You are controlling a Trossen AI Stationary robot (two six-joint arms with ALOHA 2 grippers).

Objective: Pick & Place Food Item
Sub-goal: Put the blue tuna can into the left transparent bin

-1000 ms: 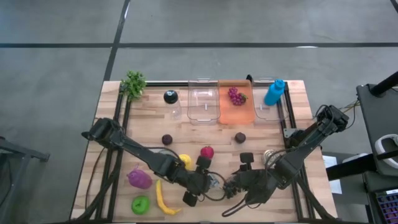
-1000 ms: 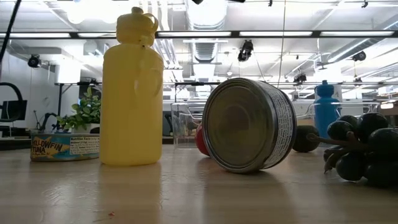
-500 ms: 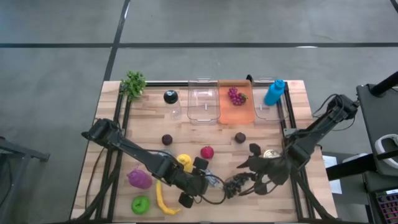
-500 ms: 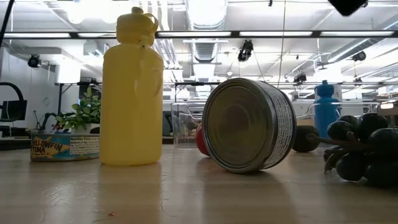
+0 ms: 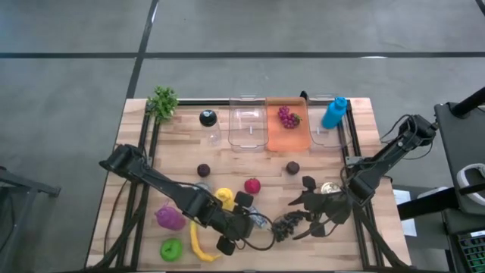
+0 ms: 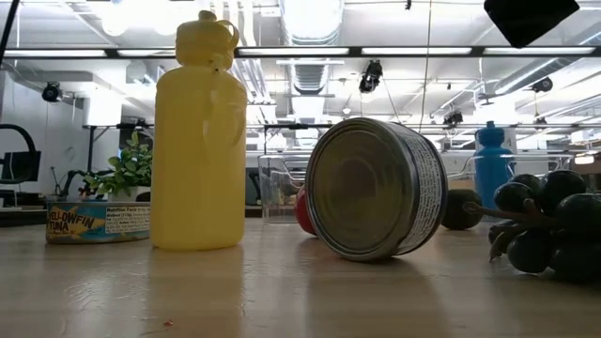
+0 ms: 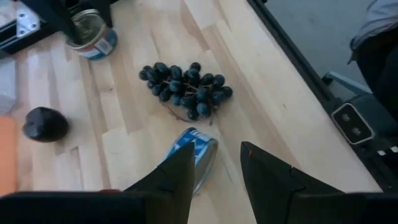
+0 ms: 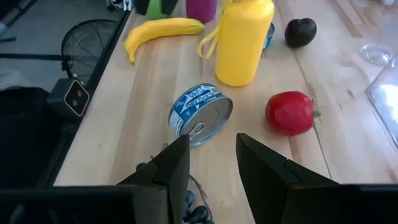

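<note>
A blue-labelled can [image 7: 198, 151] lies on its side on the wooden table [image 5: 182, 144], its rim toward the low camera [image 6: 376, 188]. Beside it, toward the table's right, a bunch of dark grapes [image 5: 286, 226] [image 7: 186, 90] rests on the wood. My left gripper [image 5: 246, 221] [image 7: 216, 155] hangs open above the can without touching it. My right gripper [image 5: 301, 206] [image 8: 211, 149] hangs open over the grapes [image 8: 193, 213], facing the can [image 8: 200, 115]. Nothing is between either pair of fingers.
Close by stand a yellow bottle [image 8: 242, 40], a red fruit [image 8: 290, 113], two dark plums [image 5: 203, 170] [image 5: 292, 167] and a tuna can [image 5: 330, 187]. A banana [image 5: 197, 241], a green item [image 5: 172, 249] and a purple one [image 5: 170, 218] lie near left. Clear bins [image 5: 247, 125] and an orange tray [image 5: 286, 135] line the far edge.
My right gripper has turned a little and barely shifted, still over the grapes. The grapes and the can have stayed where they were.
</note>
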